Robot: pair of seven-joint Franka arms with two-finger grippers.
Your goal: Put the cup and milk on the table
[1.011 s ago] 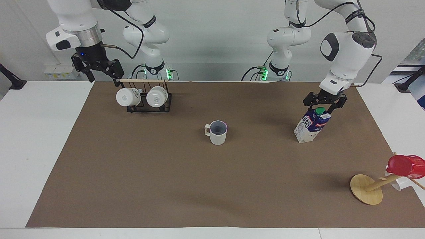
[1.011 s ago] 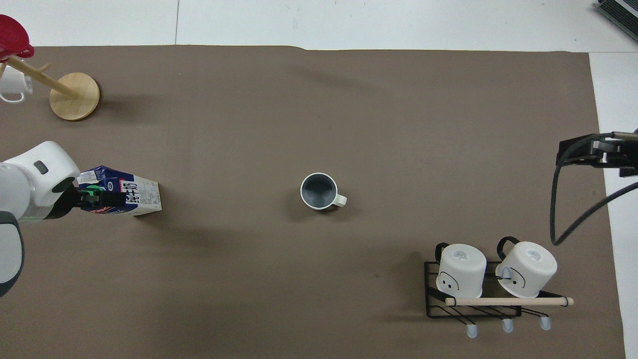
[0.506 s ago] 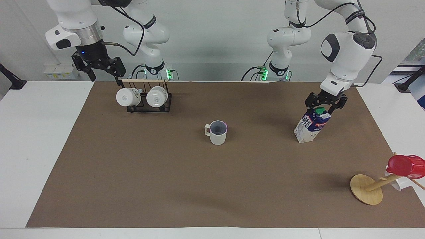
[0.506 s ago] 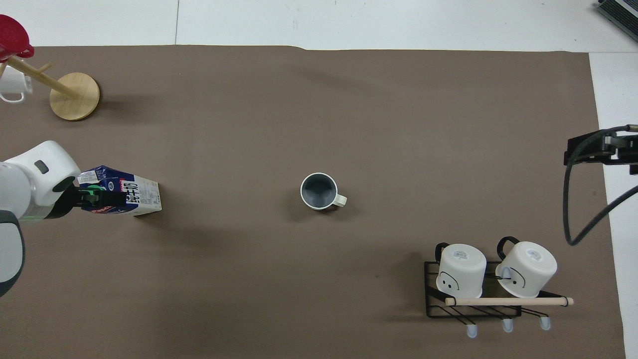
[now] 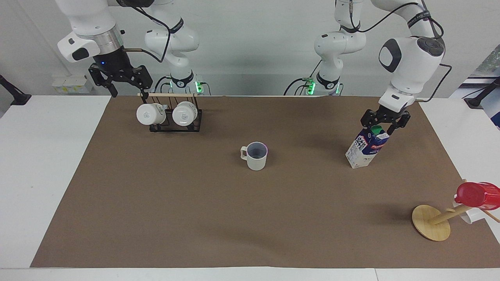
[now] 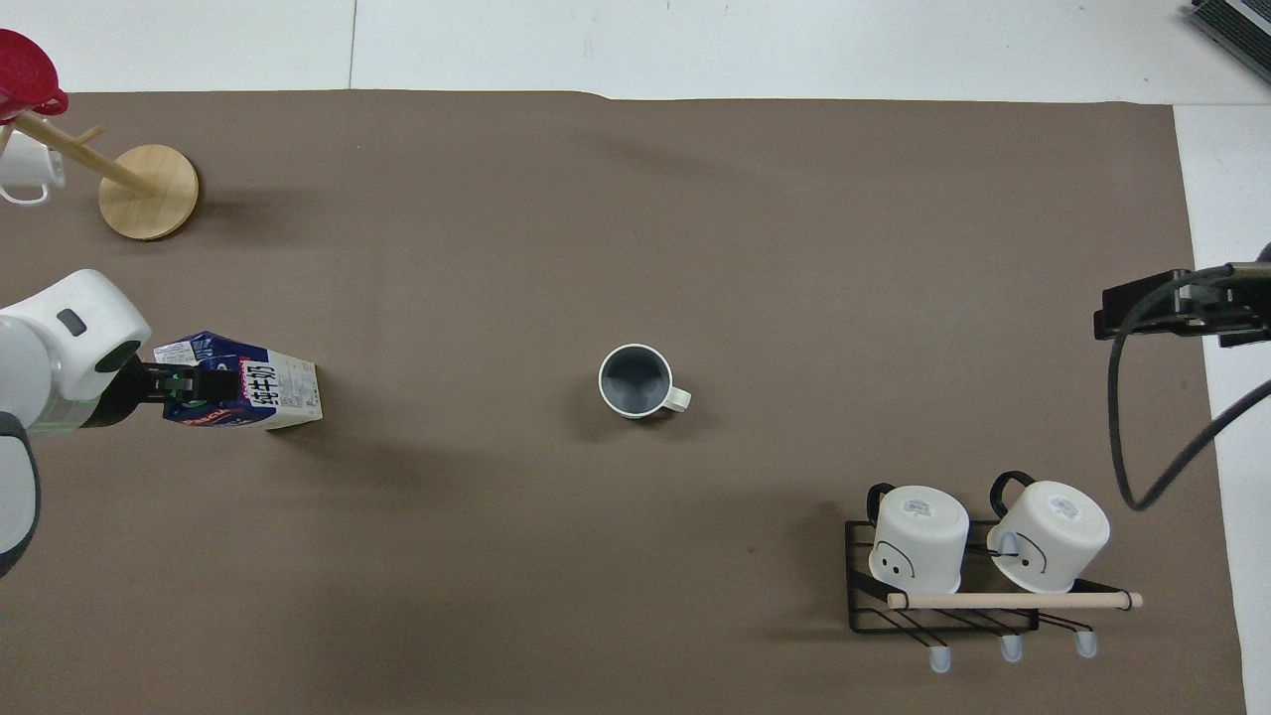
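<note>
The cup (image 5: 256, 155) stands upright on the brown paper sheet (image 5: 218, 218) in the middle of the table (image 5: 43, 164), near the centre of both views, and nothing touches it; in the overhead view its handle points to the right. The milk (image 5: 367, 148) stands on the paper at the right of the facing view, and it looks tilted there. The left gripper (image 5: 384, 124) is at the carton's top, its fingers on both sides of the green cap, but I cannot tell if they pinch it or have let it go. The right gripper (image 5: 125, 82) hangs in the air at the upper left of the facing view, over the edge of the paper beside the black rack (image 5: 175, 121), and its fingers are spread with nothing between them. Two white mugs (image 5: 167, 113) lie on this rack under a wooden rod. At the lower right of the facing view a round wooden disc (image 5: 430, 227) with a peg carries a red cup (image 5: 476, 195).
</note>
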